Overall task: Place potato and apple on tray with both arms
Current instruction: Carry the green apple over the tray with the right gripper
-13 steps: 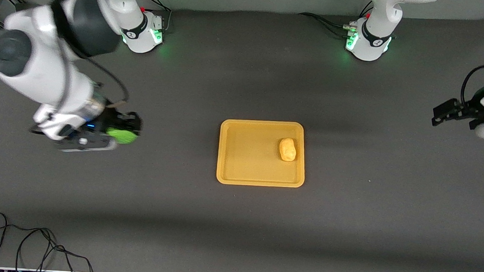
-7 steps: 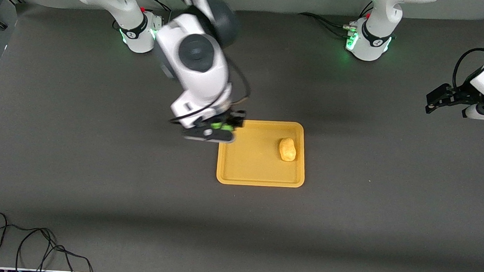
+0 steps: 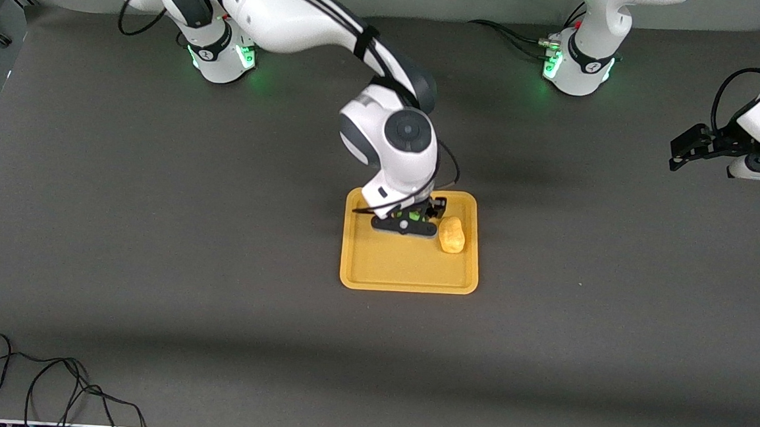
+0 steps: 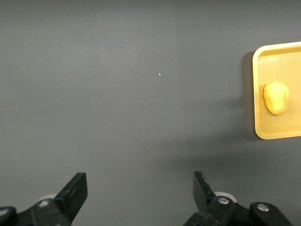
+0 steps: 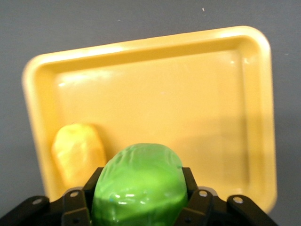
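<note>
Two white jointed arms stand at the dark grey table, and only one is over the flat rectangular yellow-orange tray [image 3: 377, 266] with its rounded corners and low raised rim. The right arm reaches from its green-lit base down to the tray, and the right gripper [image 3: 412, 221] hangs over the tray's half that is farther from the front camera, its black fingers clenched on the small bumpy bright green apple [image 5: 138, 190]. In the right wrist view the apple fills the gap between the two finger pads, which press on its sides, and the tray's bare floor spreads out below it. From the front only slivers of green [image 3: 414, 214] show between the black fingers, since the wrist hides most of the fruit.

The small oblong, lumpy orange-yellow potato [image 3: 452, 235] lies on the tray floor, close to the rim at the left arm's end. It sits just beside the right gripper, toward the left arm's end of the table; whether the fingers touch it cannot be told. In the right wrist view the potato [image 5: 78, 151] lies close beside the held apple, near a tray corner.

The left arm waits well apart from the tray. The left gripper [image 3: 693, 147] hovers above bare table at its own end, its black fingers [image 4: 75, 195] spread wide and gripping nothing, with the tray's end [image 4: 259, 94] and the potato [image 4: 276, 97] seen at a distance.
</note>
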Controlling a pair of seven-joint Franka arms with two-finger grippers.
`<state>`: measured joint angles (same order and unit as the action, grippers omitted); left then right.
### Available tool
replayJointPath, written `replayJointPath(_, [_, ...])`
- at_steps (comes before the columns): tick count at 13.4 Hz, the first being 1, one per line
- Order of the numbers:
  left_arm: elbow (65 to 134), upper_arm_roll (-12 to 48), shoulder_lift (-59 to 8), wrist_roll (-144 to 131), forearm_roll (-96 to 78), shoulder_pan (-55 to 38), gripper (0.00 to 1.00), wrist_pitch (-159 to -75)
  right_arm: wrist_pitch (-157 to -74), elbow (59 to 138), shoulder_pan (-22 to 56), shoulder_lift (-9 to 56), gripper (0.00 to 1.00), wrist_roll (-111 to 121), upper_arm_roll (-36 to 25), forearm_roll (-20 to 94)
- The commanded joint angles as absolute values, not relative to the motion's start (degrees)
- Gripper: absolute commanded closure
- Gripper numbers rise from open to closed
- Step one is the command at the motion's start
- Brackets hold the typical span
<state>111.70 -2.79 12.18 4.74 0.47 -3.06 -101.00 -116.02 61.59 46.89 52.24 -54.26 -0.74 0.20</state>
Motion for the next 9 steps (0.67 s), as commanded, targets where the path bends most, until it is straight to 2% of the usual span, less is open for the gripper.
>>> replayJointPath(1, [109.7, -2.8, 10.6, 5.6, 1.2, -3.2, 0.00, -99.8, -122.0, 65.0, 47.1, 53.8, 0.42, -55.9, -1.1, -3.5])
replayJointPath(3, [109.3, -2.8, 10.0, 5.6, 1.2, -3.2, 0.00, -99.8, -125.9, 67.8, 47.1, 54.2, 0.42, -55.9, -1.2, -3.8])
replayJointPath(7, [107.5, -2.6, 8.7, 4.9, 1.2, -3.4, 0.00, -99.4, -127.1, 68.0, 47.1, 56.2, 0.41, -55.9, -1.6, -4.0])
replayJointPath(8, [107.4, -2.5, 8.7, 4.9, 1.2, -3.5, 0.00, -99.4, -127.3, 68.0, 47.0, 56.3, 0.16, -55.9, -1.6, -4.0])
replayJointPath(9, [107.4, -2.6, 8.7, 5.4, 1.2, -3.4, 0.00, -99.4, -127.4, 68.0, 46.6, 56.3, 0.00, -55.9, -1.6, -3.8])
